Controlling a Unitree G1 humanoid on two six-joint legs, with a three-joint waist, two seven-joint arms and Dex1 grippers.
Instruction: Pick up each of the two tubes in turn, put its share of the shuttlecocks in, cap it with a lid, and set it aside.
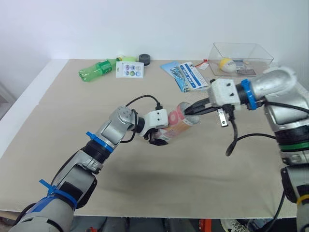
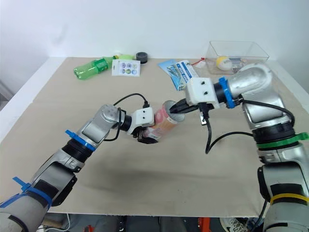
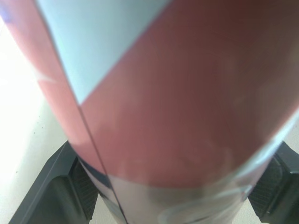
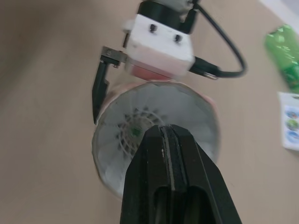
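One tube [image 1: 179, 123] lies tilted at the middle of the table [image 1: 58, 121], with the left gripper [image 1: 158, 138] clamped on its lower body. The right gripper [image 1: 189, 111], fingers pressed together, is at the tube's open mouth against a shuttlecock [image 4: 124, 123]. The tube is probably light and thin-walled and the feathers fragile, so it is better to hold the body gently.

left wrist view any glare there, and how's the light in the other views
Left wrist view: the table beside the tube is blown out white. Right wrist view: the shuttlecock feathers are bright but readable. Eye views: even, soft light, no glare.
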